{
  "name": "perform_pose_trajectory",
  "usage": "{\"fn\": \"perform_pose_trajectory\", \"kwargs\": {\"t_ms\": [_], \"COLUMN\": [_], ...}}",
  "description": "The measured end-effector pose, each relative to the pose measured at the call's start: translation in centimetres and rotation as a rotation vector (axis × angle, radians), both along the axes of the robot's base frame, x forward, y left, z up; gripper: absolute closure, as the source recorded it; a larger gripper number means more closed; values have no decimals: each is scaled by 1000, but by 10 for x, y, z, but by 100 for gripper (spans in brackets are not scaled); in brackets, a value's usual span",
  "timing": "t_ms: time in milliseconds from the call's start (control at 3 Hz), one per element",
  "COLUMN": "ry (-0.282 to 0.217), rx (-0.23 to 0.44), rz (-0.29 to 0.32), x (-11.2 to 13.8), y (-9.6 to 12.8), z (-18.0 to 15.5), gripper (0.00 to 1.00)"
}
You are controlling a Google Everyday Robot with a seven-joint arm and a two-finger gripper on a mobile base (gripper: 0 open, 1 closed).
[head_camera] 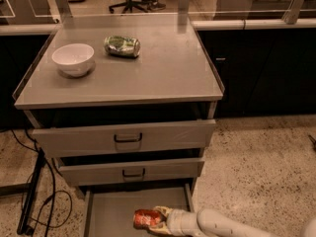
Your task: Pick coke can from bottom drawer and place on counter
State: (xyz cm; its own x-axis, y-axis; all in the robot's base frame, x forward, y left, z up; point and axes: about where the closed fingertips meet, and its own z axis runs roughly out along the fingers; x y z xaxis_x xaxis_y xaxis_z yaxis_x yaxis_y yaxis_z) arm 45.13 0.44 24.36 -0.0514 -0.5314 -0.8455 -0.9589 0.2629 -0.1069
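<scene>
The coke can [143,219] is held on its side above the floor of the open bottom drawer [111,214], at the bottom of the view. My gripper [154,219] reaches in from the lower right on a white arm. Its fingers sit above and below the can's right end and look closed on it. The can is lifted off the drawer floor. The counter [168,68] is the grey cabinet top above the three drawers.
A white bowl [73,59] and a green can [122,46] sit on the counter's back left. Two upper drawers [126,138] stand slightly open above the bottom one. Black cables [37,201] lie on the floor at left. A pale ledge with glass panels [247,23] runs behind.
</scene>
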Motion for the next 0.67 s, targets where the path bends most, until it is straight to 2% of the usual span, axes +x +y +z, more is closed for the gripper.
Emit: {"fn": "perform_pose_trajectory", "kwargs": {"t_ms": [333,667], "ry": [-86,-92], "rx": [-43,-44], "rz": [16,16], "x": [5,7], "y": [-24,-25], "z": [79,84], "gripper": [100,100]}}
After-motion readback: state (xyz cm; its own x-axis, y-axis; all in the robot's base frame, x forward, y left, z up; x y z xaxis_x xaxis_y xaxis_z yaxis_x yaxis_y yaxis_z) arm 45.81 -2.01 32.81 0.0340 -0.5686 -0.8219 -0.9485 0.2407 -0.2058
